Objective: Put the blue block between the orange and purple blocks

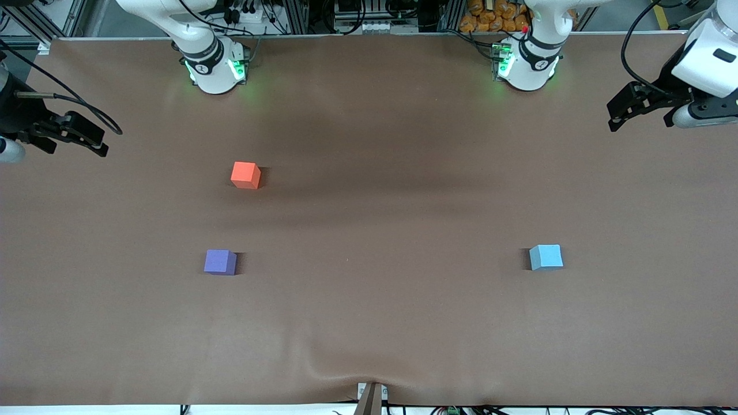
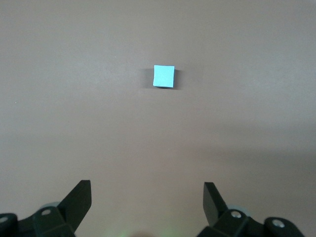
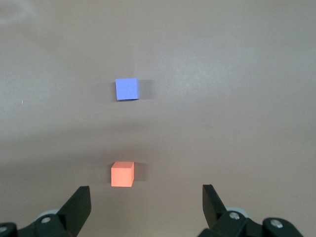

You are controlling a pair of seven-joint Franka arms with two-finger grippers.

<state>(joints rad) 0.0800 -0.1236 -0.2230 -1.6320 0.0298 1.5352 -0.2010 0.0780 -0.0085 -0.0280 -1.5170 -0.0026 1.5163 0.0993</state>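
Right now you have the blue block (image 1: 546,257) sitting alone on the brown bench (image 1: 380,323), low in the frame toward the left arm's end. Your orange block (image 1: 245,174) and purple block (image 1: 220,261) sit well apart from it toward the right arm's end, purple nearer the camera. Your left gripper (image 1: 625,112) hangs at the upper frame edge, fingers apart and empty. Your right gripper (image 1: 81,138) waits likewise, fingers (image 3: 79,207) spread.
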